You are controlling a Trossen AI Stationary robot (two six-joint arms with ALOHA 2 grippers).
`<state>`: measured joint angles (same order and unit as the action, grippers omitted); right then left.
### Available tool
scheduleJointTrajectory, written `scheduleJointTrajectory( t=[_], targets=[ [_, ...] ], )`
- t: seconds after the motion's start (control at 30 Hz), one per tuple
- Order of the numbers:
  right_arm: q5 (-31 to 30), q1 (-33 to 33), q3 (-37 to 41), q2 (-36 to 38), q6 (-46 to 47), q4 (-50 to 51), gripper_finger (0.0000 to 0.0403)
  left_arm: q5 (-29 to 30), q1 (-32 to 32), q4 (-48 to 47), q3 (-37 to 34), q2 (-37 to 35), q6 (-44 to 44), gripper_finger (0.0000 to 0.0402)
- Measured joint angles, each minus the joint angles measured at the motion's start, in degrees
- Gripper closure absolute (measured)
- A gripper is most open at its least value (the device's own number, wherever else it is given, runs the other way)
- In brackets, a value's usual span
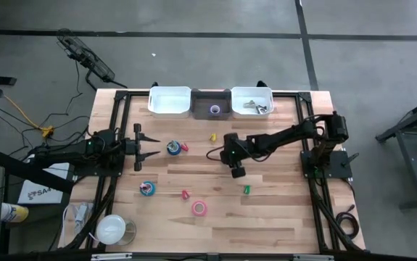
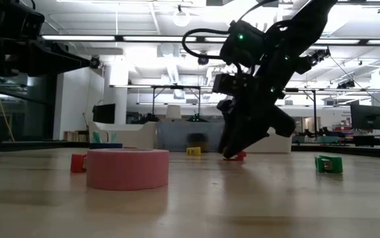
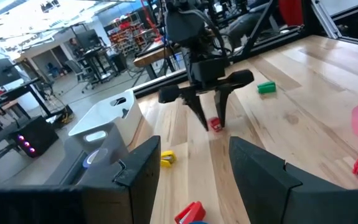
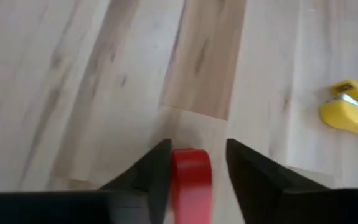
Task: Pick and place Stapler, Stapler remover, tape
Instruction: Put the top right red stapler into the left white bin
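Note:
My right gripper (image 1: 213,153) is open and points down at mid-table, its fingers standing on either side of a small solid red piece (image 4: 191,177) that lies on the wood. The left wrist view shows the same red piece (image 3: 215,124) at my right gripper's fingertips. My left gripper (image 1: 154,147) is open and level above the table, just left of a blue tape roll (image 1: 173,148). A teal roll (image 1: 147,188) and a pink roll (image 1: 199,209) lie flat on the table. A purple roll (image 1: 215,109) sits in the grey middle bin. My right gripper comes from above, slanting, astride the small red piece (image 4: 194,163), which lies on the table. One finger (image 4: 157,165) stands close against the piece's side and a gap shows at the other; whether it touches I cannot tell.
Three bins stand at the far edge: white (image 1: 170,101), grey (image 1: 212,94), and white (image 1: 252,93) holding metal items. Loose small pieces lie around: yellow (image 1: 212,136), green (image 1: 246,189), red (image 1: 186,194). A white cup (image 1: 111,230) stands at the near left corner.

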<state>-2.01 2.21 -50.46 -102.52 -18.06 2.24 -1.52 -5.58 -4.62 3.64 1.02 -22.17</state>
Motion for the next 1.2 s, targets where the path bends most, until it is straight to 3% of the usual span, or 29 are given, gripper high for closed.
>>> scheduleJointTrajectory(
  t=[0.27,0.47,0.87,1.2],
  targets=[
    [-1.5,0.0,-0.1,0.7,0.1,1.6,0.0164,-0.1,0.0,-0.1,0.0,0.0,0.0,0.0215],
    [-0.6,0.0,-0.1,2.9,0.2,6.6,0.0149,0.4,0.0,-0.8,0.1,0.0,0.0,0.0215],
    [1.7,0.0,-0.2,1.4,-3.6,7.6,0.0179,1.0,0.0,-1.4,0.2,0.0,0.0,0.0215],
    [2.5,0.0,-0.2,1.4,-3.0,10.2,0.0263,1.0,0.0,-1.5,0.2,0.0,0.0,0.0215]
  ],
)
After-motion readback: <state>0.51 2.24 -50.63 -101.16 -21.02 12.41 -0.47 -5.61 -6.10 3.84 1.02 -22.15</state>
